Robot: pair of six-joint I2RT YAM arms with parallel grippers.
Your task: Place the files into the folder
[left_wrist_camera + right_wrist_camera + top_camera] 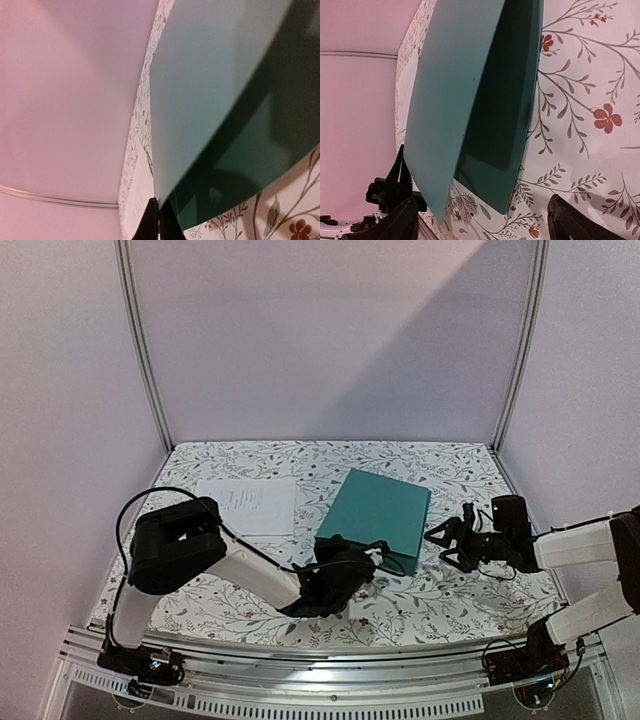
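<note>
The teal folder (378,508) lies mid-table, and its top cover (205,85) is lifted off the dark green lower leaf (260,160). My left gripper (352,558) is at the folder's near left corner. In the left wrist view its black fingers (150,225) are pressed together on the corner of the lifted cover. The files (248,505), white printed sheets, lie flat on the table left of the folder. My right gripper (448,537) hovers just off the folder's right edge, its jaws wide apart and holding nothing. The right wrist view shows the raised cover (455,95) ahead of that gripper (485,225).
A floral tablecloth (450,590) covers the table. Pale walls and metal corner posts (142,350) close in the back and sides. Both arm bases sit on the rail (330,680) at the near edge.
</note>
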